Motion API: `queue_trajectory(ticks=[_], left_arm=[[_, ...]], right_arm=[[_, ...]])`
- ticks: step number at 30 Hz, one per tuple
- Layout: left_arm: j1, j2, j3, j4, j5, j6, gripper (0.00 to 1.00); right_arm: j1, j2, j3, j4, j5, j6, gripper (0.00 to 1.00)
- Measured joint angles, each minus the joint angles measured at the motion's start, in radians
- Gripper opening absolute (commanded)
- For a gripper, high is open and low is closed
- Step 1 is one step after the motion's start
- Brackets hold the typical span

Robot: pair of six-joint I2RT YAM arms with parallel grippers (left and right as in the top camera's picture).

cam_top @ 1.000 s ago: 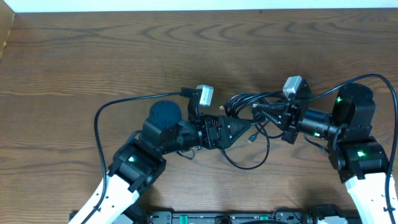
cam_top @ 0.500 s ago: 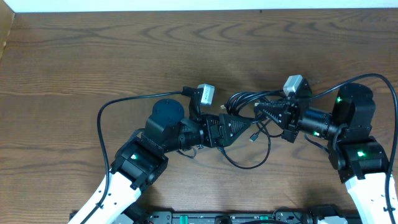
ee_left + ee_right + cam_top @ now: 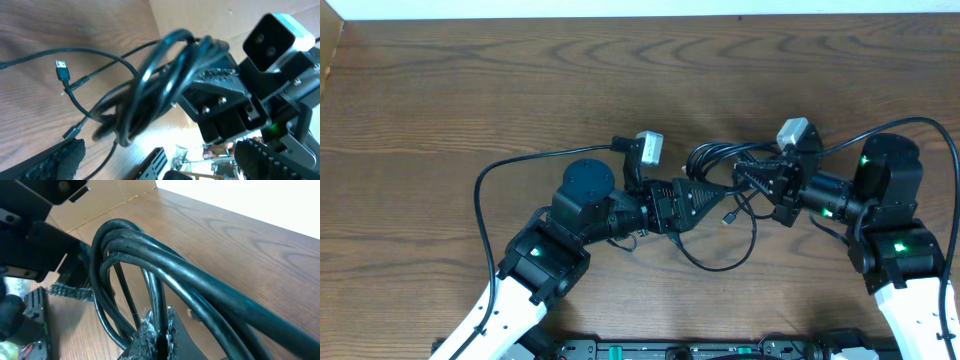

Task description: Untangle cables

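Centre-right of overhead: right gripper (image 3: 746,178) has its jaws clamped on the cables (image 3: 712,156), apparently pinning the coil, seemingly raised off the table (image 3: 470,80), so a strand can be pulled free. Just left of it, the left gripper (image 3: 712,194) has jaws wide apart, holds nothing and faces the coil, probably lining up a grab. A loose loop and plug (image 3: 61,70) trail toward lower centre.

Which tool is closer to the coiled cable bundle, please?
Right. The right tool is shut on the cable bundle; the left tool hangs open just short of it.
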Motion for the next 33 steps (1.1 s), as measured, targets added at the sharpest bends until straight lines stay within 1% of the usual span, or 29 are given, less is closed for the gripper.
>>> queue_trajectory(ticks=[1,8,20,33], left_arm=[[0.000,0.002,0.000,0.000,-0.002,-0.005,0.96],[0.000,0.008,0.000,0.018,-0.024,-0.014,0.93],[-0.055,0.008,0.000,0.022,-0.028,-0.018,0.95],[-0.063,0.008,0.000,0.009,-0.022,-0.037,0.98]], right_arm=[[0.000,0.000,0.000,0.000,-0.003,0.002,0.01],[0.000,0.000,0.000,-0.002,-0.011,0.002,0.01],[0.002,0.000,0.000,-0.005,0.045,0.002,0.01],[0.003,0.000,0.000,0.010,0.108,0.002,0.01]])
